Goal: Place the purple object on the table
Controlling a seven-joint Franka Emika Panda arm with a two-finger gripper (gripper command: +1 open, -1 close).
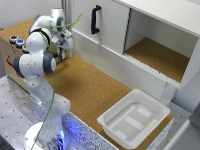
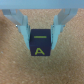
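One purple object (image 2: 41,44), a dark block marked with a yellow "A", sits pinched between the fingers (image 2: 63,22) of my end effector (image 2: 41,31) well above the cork tabletop (image 1: 95,92), near the wooden button box (image 1: 11,52); white tray (image 1: 134,118) well apart.

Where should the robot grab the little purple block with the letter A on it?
From straight above, squeezing the purple block's two flat opposite sides. It's a small cube above the table, and the tool's fingers already straddle those sides.
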